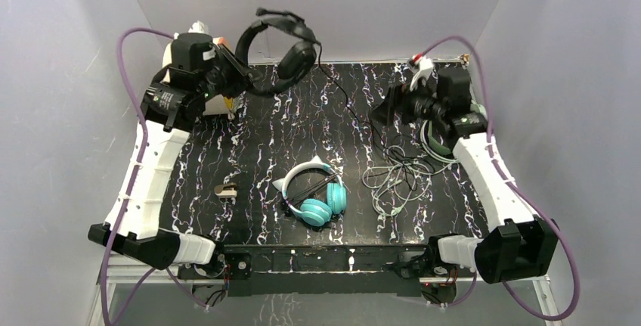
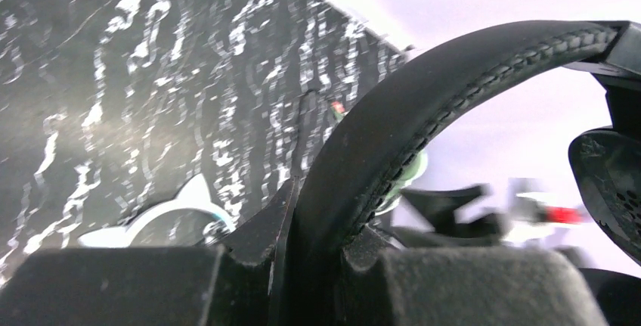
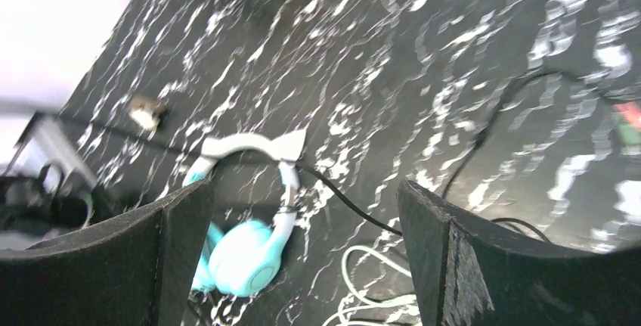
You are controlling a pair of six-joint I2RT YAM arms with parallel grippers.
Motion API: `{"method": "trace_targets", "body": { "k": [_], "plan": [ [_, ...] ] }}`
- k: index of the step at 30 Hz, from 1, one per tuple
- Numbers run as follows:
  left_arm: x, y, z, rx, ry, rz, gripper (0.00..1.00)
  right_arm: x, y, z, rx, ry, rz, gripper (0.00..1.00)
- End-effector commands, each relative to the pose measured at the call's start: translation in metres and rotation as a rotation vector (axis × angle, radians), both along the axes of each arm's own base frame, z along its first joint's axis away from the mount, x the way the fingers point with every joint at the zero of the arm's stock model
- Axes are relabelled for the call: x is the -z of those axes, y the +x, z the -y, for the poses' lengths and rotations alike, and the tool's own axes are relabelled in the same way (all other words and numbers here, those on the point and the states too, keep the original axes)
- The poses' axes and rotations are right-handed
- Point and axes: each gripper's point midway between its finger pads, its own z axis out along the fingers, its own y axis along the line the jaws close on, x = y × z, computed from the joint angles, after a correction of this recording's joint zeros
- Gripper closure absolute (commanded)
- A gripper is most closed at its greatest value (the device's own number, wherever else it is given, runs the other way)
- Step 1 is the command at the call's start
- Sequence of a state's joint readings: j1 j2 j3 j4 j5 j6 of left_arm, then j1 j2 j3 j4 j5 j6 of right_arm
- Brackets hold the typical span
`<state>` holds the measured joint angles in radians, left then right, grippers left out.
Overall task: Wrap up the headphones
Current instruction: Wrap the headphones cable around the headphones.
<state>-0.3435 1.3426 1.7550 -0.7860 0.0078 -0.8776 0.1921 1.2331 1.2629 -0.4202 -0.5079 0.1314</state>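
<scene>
Black, white-veined desk [image 1: 264, 137]. Near centre lies the teal cat-ear headset [image 1: 314, 194]. Just right of it, loops of light cable [image 1: 393, 178] run to the sage-green headset [image 1: 432, 143], partly hidden under the right arm. Right pincer [image 1: 384, 110], far right, gapes wide and holds nothing. Left arm is raised at far left; left pincer [image 1: 240, 69] clamps the band of the black headset [image 1: 291, 46], held above the desk.

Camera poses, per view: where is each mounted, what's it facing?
Top external: above and behind the bases, looking down on the table; both arms show.
Left wrist: on the left gripper, facing across the table; its fingers clamp the black headset.
Right wrist: on the right gripper, facing down; open fingers show.
Shared: teal headset in all three.
</scene>
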Motion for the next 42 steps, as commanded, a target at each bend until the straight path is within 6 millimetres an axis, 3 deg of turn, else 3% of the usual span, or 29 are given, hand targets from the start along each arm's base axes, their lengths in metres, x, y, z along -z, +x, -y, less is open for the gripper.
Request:
{"method": "trace_targets", "body": {
  "k": [1,6,10,18,22,26,28,30,32,33,36,37,39,41,42],
  "plan": [
    [-0.062,0.005,0.010,-0.002,-0.150,0.110,1.00,-0.053,-0.034,-0.039,-0.320,0.205,0.379,0.01],
    [-0.081,0.013,0.012,-0.006,-0.171,0.132,1.00,-0.008,-0.027,-0.025,-0.262,0.135,0.422,0.01],
    [-0.098,0.016,0.014,0.003,-0.195,0.168,1.00,0.013,-0.030,-0.028,-0.305,0.140,0.450,0.01],
    [-0.126,0.024,0.022,0.029,-0.277,0.220,1.00,0.040,-0.035,-0.044,-0.401,0.211,0.433,0.01],
    [-0.147,0.024,0.030,0.068,-0.353,0.261,1.00,0.058,-0.032,-0.064,-0.428,0.213,0.407,0.01],
    [-0.164,0.021,0.041,0.126,-0.423,0.279,1.00,0.071,-0.006,-0.084,-0.329,0.162,0.416,0.05],
    [-0.173,0.017,0.040,0.130,-0.437,0.293,1.00,0.060,0.011,-0.086,-0.269,0.160,0.408,0.21],
    [-0.180,0.014,0.033,0.108,-0.437,0.314,1.00,0.043,0.028,-0.081,-0.189,0.136,0.384,0.52],
    [-0.184,0.011,0.022,0.062,-0.421,0.338,1.00,0.007,0.037,-0.066,-0.079,0.117,0.431,0.78],
    [-0.184,0.009,0.016,0.037,-0.412,0.347,1.00,-0.017,0.039,-0.056,-0.021,0.105,0.480,0.87],
    [-0.188,0.004,-0.008,-0.070,-0.368,0.392,1.00,-0.095,0.042,-0.010,0.211,0.070,0.581,0.94],
    [-0.189,0.002,-0.015,-0.099,-0.357,0.405,1.00,-0.117,0.039,-0.003,0.233,0.059,0.595,0.96],
    [-0.189,-0.001,-0.028,-0.163,-0.341,0.426,1.00,-0.153,0.029,-0.016,0.129,0.059,0.620,0.96],
    [-0.189,-0.004,-0.036,-0.193,-0.333,0.450,1.00,-0.144,0.018,-0.049,-0.093,0.078,0.506,0.92],
    [-0.190,-0.006,-0.038,-0.198,-0.330,0.462,1.00,-0.131,0.009,-0.065,-0.213,0.095,0.397,0.96]
  ]
}}
